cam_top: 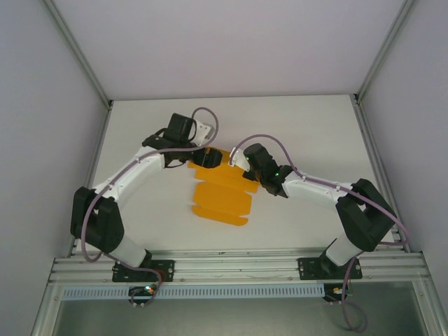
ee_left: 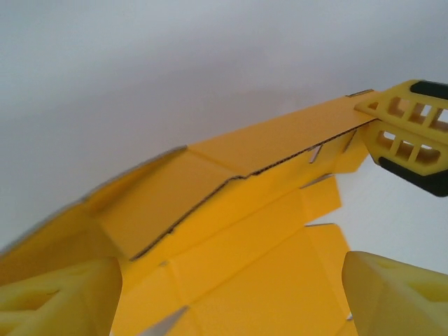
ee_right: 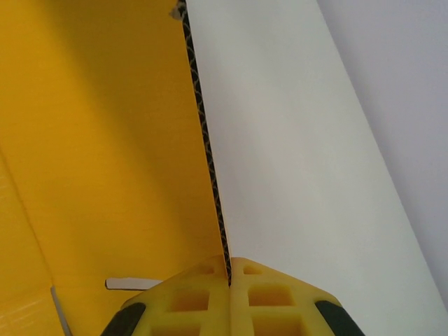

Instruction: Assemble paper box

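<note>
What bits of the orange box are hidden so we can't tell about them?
- Top view: the far end of the paper box lies under the left gripper and right gripper, which hide part of it.
- Left wrist view: the left gripper's fingers are cut off by the bottom edge.
- Right wrist view: too close; the box's flaps run off the frame.

The setting is a robotics laboratory test cell. A flat matt white table (cam_top: 294, 126) stands inside plain pale grey wall panels (cam_top: 231, 42) on the left, right and far sides. The panels are joined by slim silver metal corner posts (cam_top: 78, 54). A grooved aluminium profile rail (cam_top: 238, 264) runs along the near edge, with a slotted white cable duct (cam_top: 231, 290) just nearer. Two white-and-black robot arms (cam_top: 136, 171) are bolted to this rail on black base plates (cam_top: 150, 270).
</note>
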Tool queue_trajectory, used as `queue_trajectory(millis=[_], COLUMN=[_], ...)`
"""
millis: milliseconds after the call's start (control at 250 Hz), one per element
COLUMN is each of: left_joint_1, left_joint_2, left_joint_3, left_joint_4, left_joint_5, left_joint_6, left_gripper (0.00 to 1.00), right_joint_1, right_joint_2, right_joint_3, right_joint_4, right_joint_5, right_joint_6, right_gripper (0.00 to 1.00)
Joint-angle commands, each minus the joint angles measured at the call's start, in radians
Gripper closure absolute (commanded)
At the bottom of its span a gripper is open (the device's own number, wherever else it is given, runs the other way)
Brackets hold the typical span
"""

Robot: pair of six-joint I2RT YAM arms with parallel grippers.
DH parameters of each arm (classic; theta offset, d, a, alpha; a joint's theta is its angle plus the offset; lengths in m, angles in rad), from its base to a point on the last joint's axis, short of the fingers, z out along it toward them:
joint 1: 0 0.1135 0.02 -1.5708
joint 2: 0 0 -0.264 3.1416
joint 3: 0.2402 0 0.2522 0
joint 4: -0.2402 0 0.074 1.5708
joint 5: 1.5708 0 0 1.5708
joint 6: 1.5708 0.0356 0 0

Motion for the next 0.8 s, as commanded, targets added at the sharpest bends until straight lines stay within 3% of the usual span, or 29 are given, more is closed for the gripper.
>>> queue_trajectory(millis=[0,112,264,463,583,667,795], left_joint_1=[0.017,0.049,0.051,0.005,-0.016,-0.023,-0.043], left_joint_2=[-0.018,0.038,0.062,0.049,0.049,0.053,0.063], left_joint_3=[0.059,0.114,0.128,0.089,0.077,0.069,0.067], left_joint_4=[-0.111,-0.203,-0.227,-0.168,-0.137,-0.122,-0.079], left_joint_5=[-0.012,0.019,0.100,0.065,-0.043,-0.101,-0.137], left_joint_6=[0.341,0.478,0.519,0.491,0.454,0.442,0.400], left_gripper=[0.18,0.26,0.40,0.42,0.72,0.76,1.00], right_joint_1=[0.006,0.000,-0.015,-0.020,-0.024,-0.025,-0.026], right_joint_2=[-0.030,-0.036,-0.028,-0.005,0.004,0.000,-0.001], right_joint_3=[0.021,0.058,0.094,0.125,0.139,0.142,0.145], right_joint_4=[-0.106,-0.211,-0.276,-0.296,-0.303,-0.297,-0.288], right_joint_5=[-0.099,-0.186,-0.231,-0.199,-0.176,-0.168,-0.172], right_joint_6=[-0.018,-0.021,-0.001,0.022,0.039,0.054,0.091], right_gripper=[1.00,1.00,1.00,1.00,1.00,1.00,1.00])
